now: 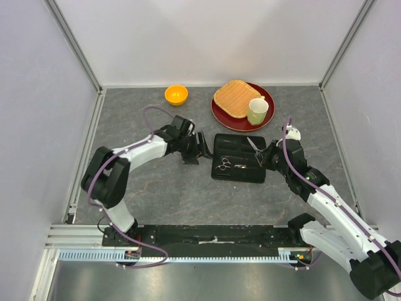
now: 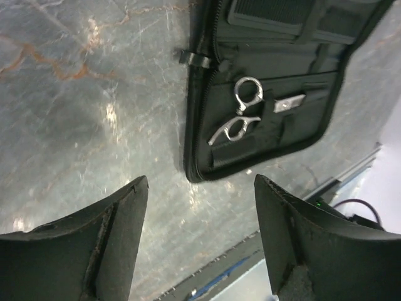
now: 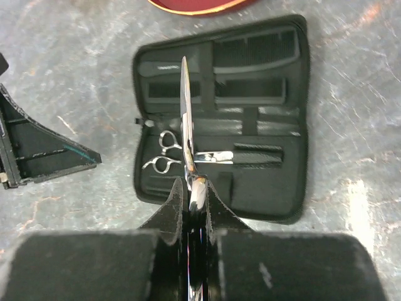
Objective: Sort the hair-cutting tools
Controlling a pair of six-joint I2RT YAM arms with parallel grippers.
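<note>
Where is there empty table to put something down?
Bare table lies between the case and the near edge, and left of the orange bowl. It is crowded around the case: the left gripper and the right gripper, holding scissors, flank it, and the red plate sits just behind.

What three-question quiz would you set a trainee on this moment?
1. True or false: the right claw is shut on a pair of scissors.
2. Which claw stands open? A) left claw B) right claw
3. Fill in: the second pair of scissors lies inside the open black ____.
Key: 1 true; 2 A; 3 zip case.
</note>
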